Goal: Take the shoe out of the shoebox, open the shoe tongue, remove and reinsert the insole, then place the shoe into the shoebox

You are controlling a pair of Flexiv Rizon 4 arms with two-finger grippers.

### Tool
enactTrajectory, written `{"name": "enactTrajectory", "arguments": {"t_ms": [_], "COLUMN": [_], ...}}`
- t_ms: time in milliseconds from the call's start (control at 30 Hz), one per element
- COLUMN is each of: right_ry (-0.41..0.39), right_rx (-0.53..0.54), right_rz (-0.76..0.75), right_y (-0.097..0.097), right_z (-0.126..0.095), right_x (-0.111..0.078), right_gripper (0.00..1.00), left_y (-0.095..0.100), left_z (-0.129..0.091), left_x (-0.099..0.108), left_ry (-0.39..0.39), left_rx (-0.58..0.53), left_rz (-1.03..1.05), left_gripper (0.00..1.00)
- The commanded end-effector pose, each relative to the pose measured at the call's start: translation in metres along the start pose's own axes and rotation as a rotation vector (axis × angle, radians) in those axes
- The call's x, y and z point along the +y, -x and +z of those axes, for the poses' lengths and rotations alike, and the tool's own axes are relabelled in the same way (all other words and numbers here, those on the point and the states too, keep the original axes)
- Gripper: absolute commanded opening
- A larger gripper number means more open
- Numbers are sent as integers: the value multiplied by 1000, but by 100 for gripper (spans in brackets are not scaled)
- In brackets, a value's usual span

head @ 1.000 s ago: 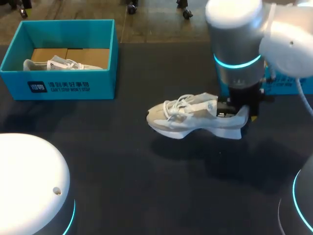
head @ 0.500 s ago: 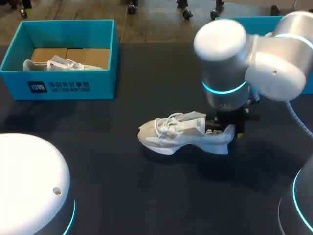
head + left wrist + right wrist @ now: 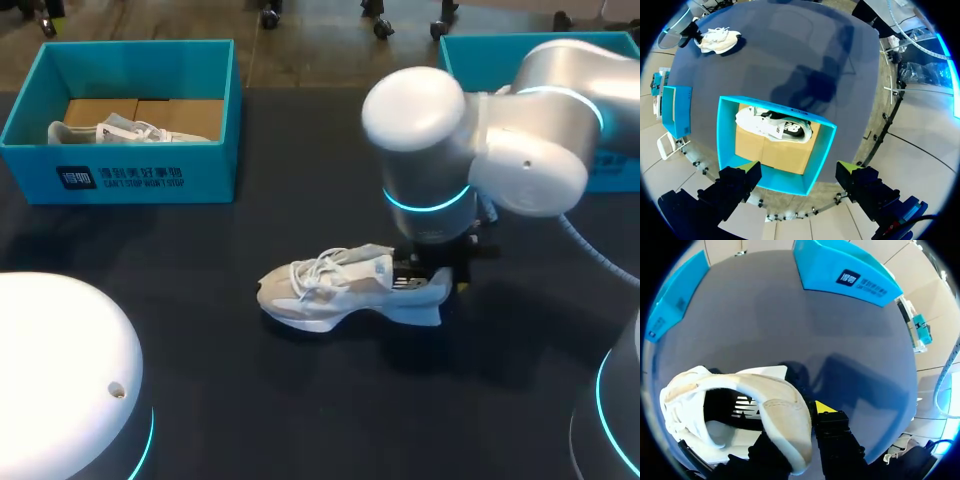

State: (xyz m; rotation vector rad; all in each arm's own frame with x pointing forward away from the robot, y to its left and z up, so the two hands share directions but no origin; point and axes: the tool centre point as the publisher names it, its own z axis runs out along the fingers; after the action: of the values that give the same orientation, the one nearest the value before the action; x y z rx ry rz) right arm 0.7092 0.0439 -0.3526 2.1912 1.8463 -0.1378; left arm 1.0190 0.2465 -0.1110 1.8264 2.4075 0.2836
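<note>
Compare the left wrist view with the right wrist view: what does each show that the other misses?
Only the left wrist view shows the open left tool and, ahead of it, the inside of the shoebox, where a second shoe lies on cardboard. Only the right wrist view shows the right tool shut on the heel collar of the loose shoe, one finger inside, and that shoe's interior. Both show the loose shoe held above the dark table, though it is far off in the left wrist view.
</note>
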Motion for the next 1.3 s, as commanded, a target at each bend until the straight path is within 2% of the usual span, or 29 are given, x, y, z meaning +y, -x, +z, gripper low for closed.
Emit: {"name": "enactTrajectory", "arguments": {"t_ms": [33, 500, 533, 667, 767, 833, 867, 900, 1100, 1300], "right_ry": [1, 6, 4, -4, -3, -1, -2, -4, 21, 38], "right_rx": [-6, -31, -32, -35, -25, -14, -8, -10, 30, 55], "right_rz": [8, 19, 17, 10, 19, 12, -1, -9, -20, -121], "right_y": [-13, -15, -15, -14, -13, -15, -15, -16, -12, -6], "right_z": [6, 24, 24, 27, 24, 19, 16, 14, -7, -34], "right_x": [-3, -5, -5, -5, -5, -6, -6, -6, -7, -2], "right_gripper": [0, 0, 10, 34, 42, 51, 93, 100, 100, 100], "left_y": [-1, -1, -1, -1, -1, -1, -1, -1, -1, -1], "left_z": [0, 0, 0, 0, 0, 0, 0, 0, 0, 0], "left_x": [-1, -1, -1, -1, -1, -1, -1, -1, -1, -1], "left_ry": [2, 2, 2, 2, 2, 2, 2, 2, 2, 2], "left_rx": [2, 2, 2, 2, 2, 2, 2, 2, 2, 2], "left_rz": [1, 1, 1, 1, 1, 1, 1, 1, 1, 1], "left_gripper": [100, 100, 100, 100, 100, 100, 100, 100, 100, 100]}}
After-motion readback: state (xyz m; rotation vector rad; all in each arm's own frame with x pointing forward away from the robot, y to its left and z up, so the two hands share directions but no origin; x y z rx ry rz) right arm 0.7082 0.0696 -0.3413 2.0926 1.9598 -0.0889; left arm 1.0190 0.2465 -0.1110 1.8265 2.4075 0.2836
